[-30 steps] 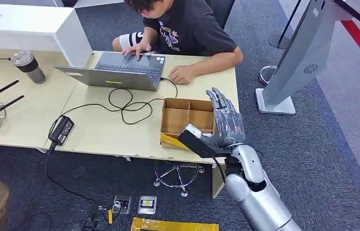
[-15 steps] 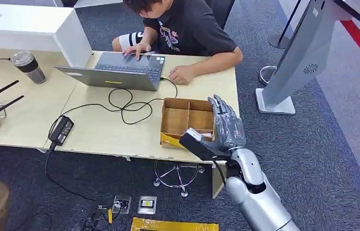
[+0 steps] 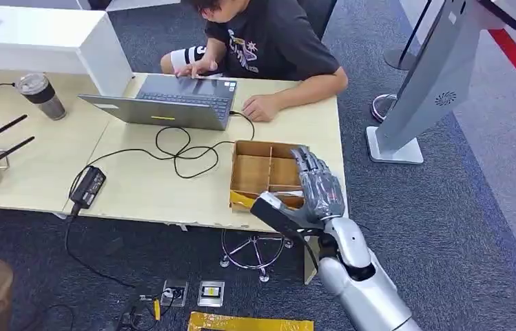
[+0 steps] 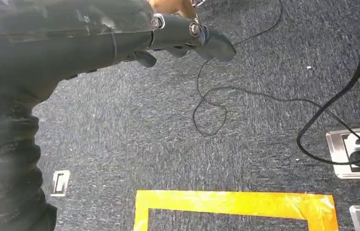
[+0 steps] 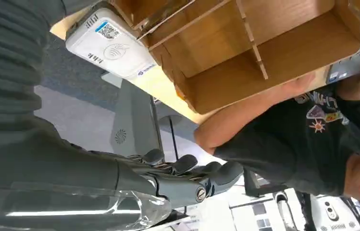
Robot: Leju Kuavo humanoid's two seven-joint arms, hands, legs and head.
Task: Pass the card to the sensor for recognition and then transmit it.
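At the table's near right corner: a wooden box (image 3: 255,143) with dividers sat on the table (image 3: 145,186), and a white sensor (image 5: 110,45) lay just beside the box's right wall.
Over the box: the right robot hand (image 3: 318,185) hung above the box's right-hand side, fingers stretched forward and apart, with nothing in them.
Card: a thin flat piece (image 5: 161,15) leaned in the compartment next to the sensor. It was probably the card, though the right wrist view was too oblique to be sure.
Direction from hand: the card lay below the right robot hand and toward the palm side, in the near compartment rather than the far ones.
Long axis: the card's edge ran roughly along the box's near wall, slanting against a divider, neither flat nor fully upright.
Nearer arm: the right, clearly. The left robot hand (image 4: 187,36) hung down over the carpet floor (image 4: 168,144), well apart from the table, its fingers loosely extended and holding nothing.
Next move, as judged: the hand would need to drop and draw back toward the near compartment and pinch the card's raised edge; the sensor was then a short carry over the box wall.
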